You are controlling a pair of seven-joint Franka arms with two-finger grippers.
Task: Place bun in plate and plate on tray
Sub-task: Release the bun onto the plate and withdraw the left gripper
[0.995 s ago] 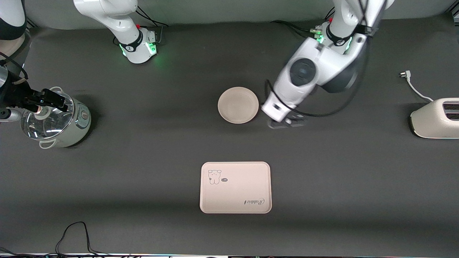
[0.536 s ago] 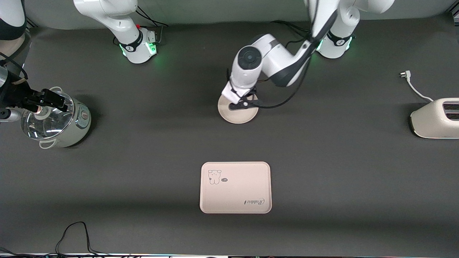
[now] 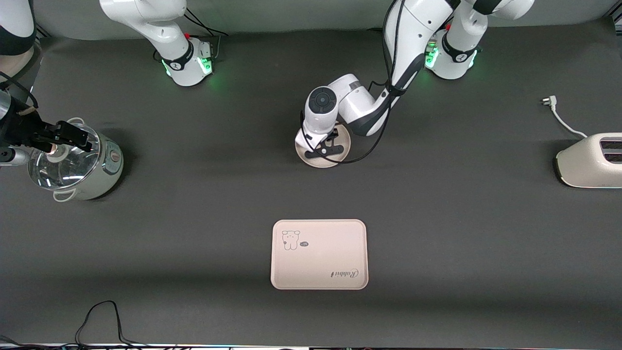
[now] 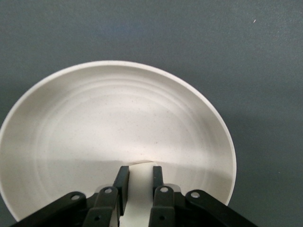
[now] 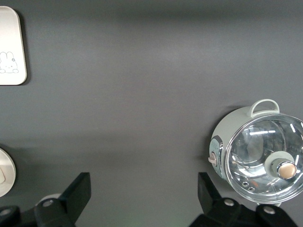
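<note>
— Lying where, tray (image 3: pixel 319 254)?
— Nearer the camera than plate (image 4: pixel 104 118), well apart.
— And bun (image 4: pixel 141 191)?
— Clamped in left gripper (image 4: pixel 139 172), just above plate, inside its rim; straight down, then release.
— Right gripper (image 5: pixel 144 191)?
— Waiting with fingers apart, well off plate toward right arm's end.

Even overhead light, soft shadows under arms, green base glow, glare on the cooker lid (image 5: pixel 265 158).

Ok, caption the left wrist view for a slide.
Left gripper holds the bun low over the plate.
</note>
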